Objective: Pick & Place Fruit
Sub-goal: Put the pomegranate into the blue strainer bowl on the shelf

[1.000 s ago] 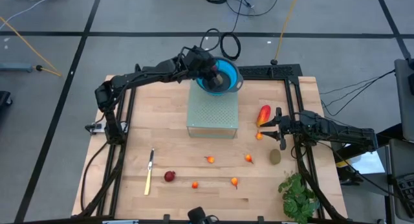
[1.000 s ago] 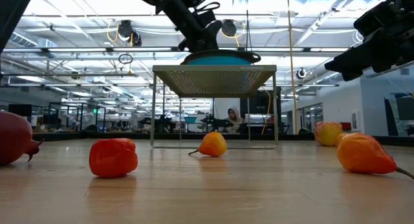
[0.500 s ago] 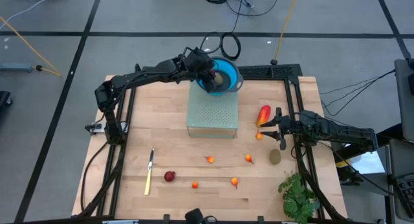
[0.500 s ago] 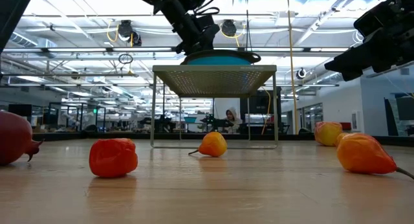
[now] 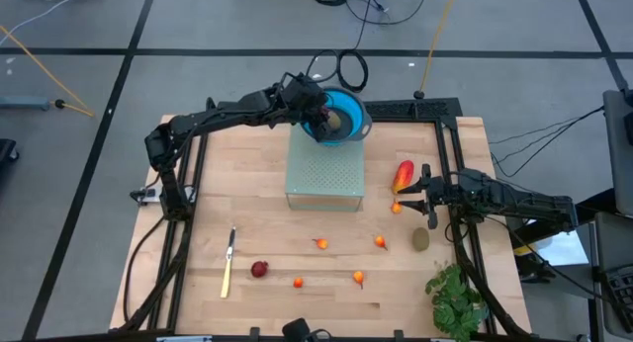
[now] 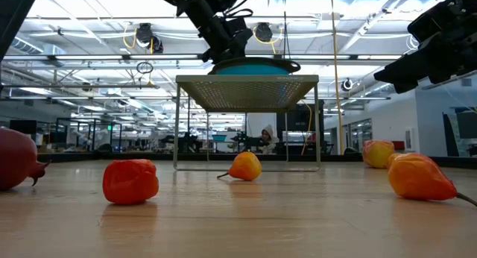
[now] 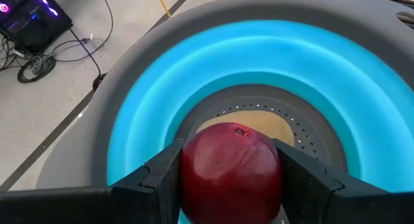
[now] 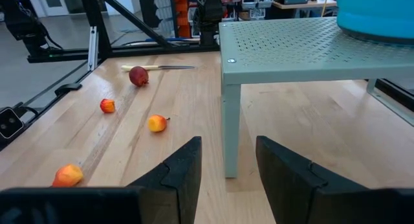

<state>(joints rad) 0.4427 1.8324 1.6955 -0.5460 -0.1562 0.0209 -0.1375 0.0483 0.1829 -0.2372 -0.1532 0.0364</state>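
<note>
Because the bowl [image 5: 338, 116] at upper centre takes the fruit, the left gripper [image 7: 229, 185] pinches a red fruit [image 7: 229, 169] over it, while the right gripper [image 8: 226, 169] waits at right, jaws spread.

A bowl [image 5: 341, 118] sat on a stand [image 5: 324, 172] at the far middle of the table [image 5: 198, 223]. The left gripper [image 7: 228, 179] hung over the bowl, clamping a round fruit [image 7: 231, 172]. Right of the stand lay a long fruit [image 5: 404, 174], with the right gripper [image 5: 409, 196] just beside it. Small fruits [image 5: 320, 244] were scattered near of the stand, a knife [image 5: 228, 262] to their left and a plant [image 5: 456, 299] at the near right corner.
</note>
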